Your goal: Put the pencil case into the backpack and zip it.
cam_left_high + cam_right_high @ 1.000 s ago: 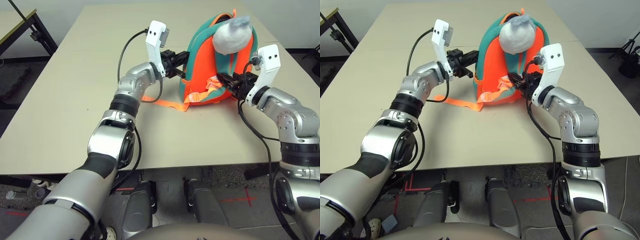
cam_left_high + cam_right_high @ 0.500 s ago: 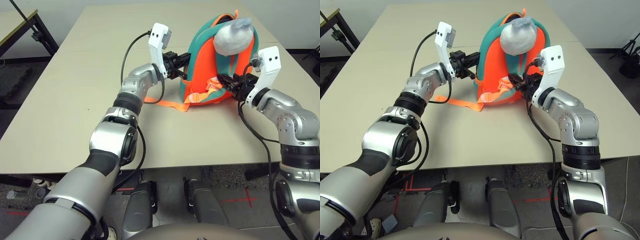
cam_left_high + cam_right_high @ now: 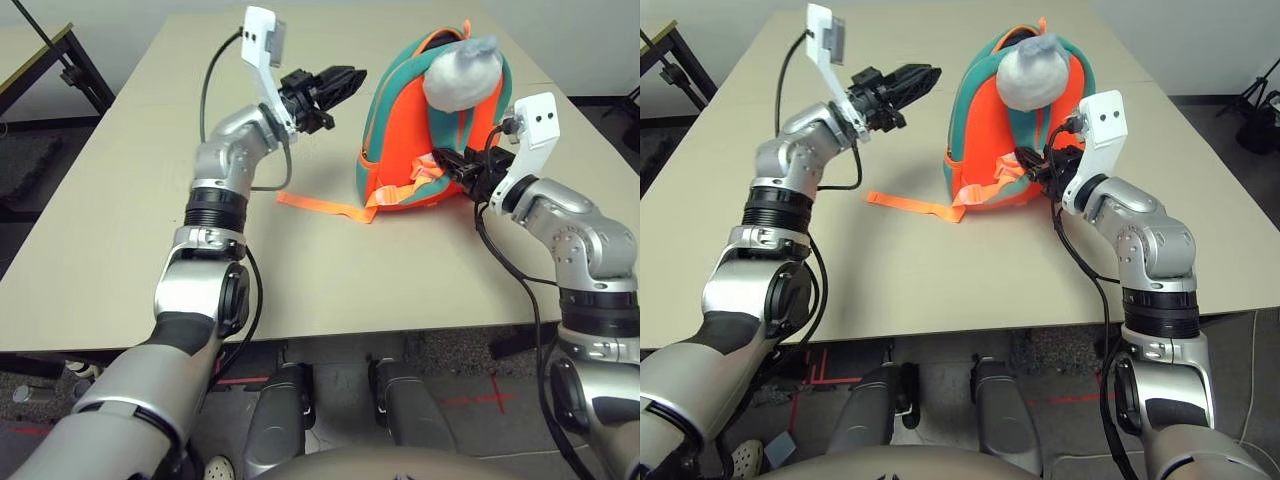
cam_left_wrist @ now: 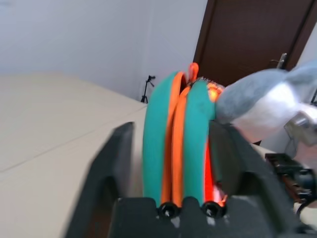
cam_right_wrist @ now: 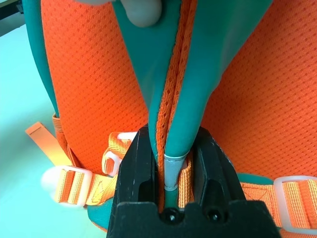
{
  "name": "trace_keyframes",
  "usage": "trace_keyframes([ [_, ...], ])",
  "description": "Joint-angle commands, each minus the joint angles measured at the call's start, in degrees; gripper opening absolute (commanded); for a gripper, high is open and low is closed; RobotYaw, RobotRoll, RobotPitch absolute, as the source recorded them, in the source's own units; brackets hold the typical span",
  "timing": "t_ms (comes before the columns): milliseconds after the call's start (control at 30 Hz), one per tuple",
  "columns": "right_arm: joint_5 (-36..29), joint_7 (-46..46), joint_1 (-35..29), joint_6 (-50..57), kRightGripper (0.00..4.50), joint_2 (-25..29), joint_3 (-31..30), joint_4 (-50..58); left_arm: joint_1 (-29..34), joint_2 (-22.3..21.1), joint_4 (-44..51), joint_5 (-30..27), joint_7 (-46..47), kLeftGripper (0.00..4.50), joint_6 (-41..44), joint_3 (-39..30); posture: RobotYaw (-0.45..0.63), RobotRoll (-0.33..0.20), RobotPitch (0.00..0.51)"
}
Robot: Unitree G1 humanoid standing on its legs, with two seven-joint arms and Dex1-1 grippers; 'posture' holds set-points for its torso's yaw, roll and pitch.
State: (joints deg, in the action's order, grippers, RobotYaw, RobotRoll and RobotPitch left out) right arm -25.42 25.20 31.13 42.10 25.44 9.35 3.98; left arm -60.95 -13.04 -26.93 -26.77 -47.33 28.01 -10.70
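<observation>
The orange backpack (image 3: 400,130) with teal trim stands upright at the table's far middle, a grey soft piece (image 3: 462,72) on its top. My left gripper (image 3: 345,80) hovers in the air just left of the backpack's upper edge, open and holding nothing; in the left wrist view its fingers (image 4: 116,148) stand apart with the backpack (image 4: 178,119) beyond them. My right gripper (image 3: 452,162) is shut on the backpack's teal strip (image 5: 190,74) at its lower middle, between the two orange panels, near the orange buckles. The pencil case is out of view.
An orange webbing strap (image 3: 320,205) trails from the backpack's base leftwards across the beige table (image 3: 130,220). A dark table frame (image 3: 60,55) stands off the far left corner. A dark door (image 4: 247,39) shows behind the backpack.
My left gripper has let go of the backpack's left side, opened, and risen up and away to the left. The right gripper has kept its grip and place.
</observation>
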Motion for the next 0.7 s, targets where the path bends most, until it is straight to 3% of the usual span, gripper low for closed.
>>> trace_keyframes([
  [33, 0.5, 0.3, 0.0, -0.2, 0.80, -0.2, -0.9, -1.1, 1.7, -1.7, 6.3, -2.9, 0.3, 4.47, 4.9, -0.2, -0.20, 0.000, 0.105],
  [400, 1.1, 0.9, 0.9, -1.0, 0.80, -0.5, -1.3, -2.7, 5.3, -3.4, 15.8, -4.3, -1.0, 4.50, 12.1, 5.1, -0.19, 0.000, 0.108],
  [700, 1.5, 1.1, 1.1, -1.2, 0.80, -0.7, -1.2, -3.1, 4.9, -2.5, 13.8, -0.5, 0.8, 4.50, 10.8, 10.1, -0.18, 0.000, 0.113],
])
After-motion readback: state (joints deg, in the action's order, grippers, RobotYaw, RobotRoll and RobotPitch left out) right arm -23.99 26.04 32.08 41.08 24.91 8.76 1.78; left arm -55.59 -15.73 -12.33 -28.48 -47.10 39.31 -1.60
